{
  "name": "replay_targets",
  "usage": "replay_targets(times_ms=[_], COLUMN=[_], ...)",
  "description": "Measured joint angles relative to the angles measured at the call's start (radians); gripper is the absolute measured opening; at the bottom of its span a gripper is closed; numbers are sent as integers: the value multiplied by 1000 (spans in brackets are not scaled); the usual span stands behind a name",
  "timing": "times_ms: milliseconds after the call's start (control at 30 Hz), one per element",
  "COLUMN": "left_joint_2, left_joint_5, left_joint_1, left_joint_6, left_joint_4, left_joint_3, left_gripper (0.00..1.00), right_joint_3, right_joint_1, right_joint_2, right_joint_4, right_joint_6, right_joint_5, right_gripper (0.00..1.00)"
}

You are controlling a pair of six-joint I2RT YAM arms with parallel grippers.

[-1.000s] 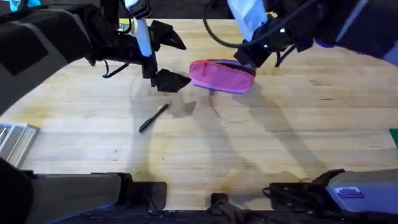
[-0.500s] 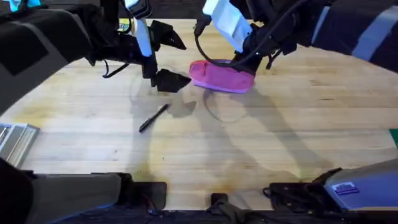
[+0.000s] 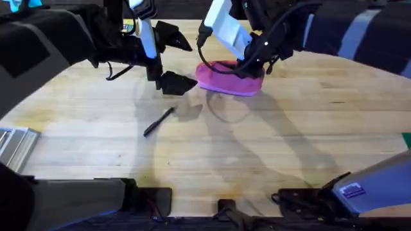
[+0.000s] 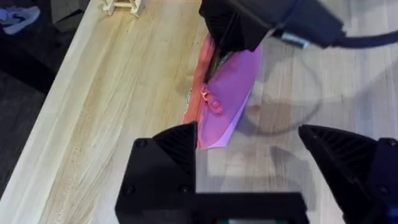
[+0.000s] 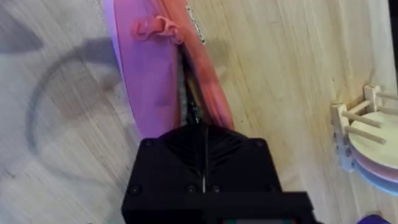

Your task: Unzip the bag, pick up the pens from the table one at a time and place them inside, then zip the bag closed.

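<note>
Unzipping is done: right claw [image 5: 198,127] closed at the partly open bag [image 3: 226,78], left claw [image 4: 249,162] open beside it, pen [image 3: 158,120] unloaded.

The right hand [image 5: 205,134] covers part of the bag [image 5: 158,74], hiding its own fingertips and the zipper's end.

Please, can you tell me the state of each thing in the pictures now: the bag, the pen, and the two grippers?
bag: lying on the table, zipper partly open
pen: lying on the table, outside the bag
left gripper: open, holding nothing, beside the bag
right gripper: shut, at the bag's opening
</note>
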Motion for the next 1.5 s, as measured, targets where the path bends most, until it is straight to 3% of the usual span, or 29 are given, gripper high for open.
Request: replay_targets(times_ms=[367, 400, 600, 633, 1133, 1500], left_joint_2=[0, 0, 0, 0, 0, 0], left_joint_5=[0, 0, 0, 0, -3, -22], left_joint_1=[0, 0, 0, 0, 0, 0], left_joint_6=[0, 0, 0, 0, 0, 3], left_joint_4=[0, 0, 0, 0, 0, 6], left_joint_3=[0, 0, 0, 0, 0, 0], left_gripper=[993, 993, 993, 993, 993, 993], right_joint_3=[0, 0, 12, 17, 21, 21], right_joint_1=[0, 0, -6, -9, -8, -3], right_joint_2=[67, 67, 63, 63, 44, -135], right_joint_4=[46, 47, 48, 47, 3, -75], right_joint_6=[0, -1, -9, -10, 1, 109], right_joint_5=[0, 0, 14, 14, 7, -6], right_gripper=[31, 89, 947, 982, 997, 998])
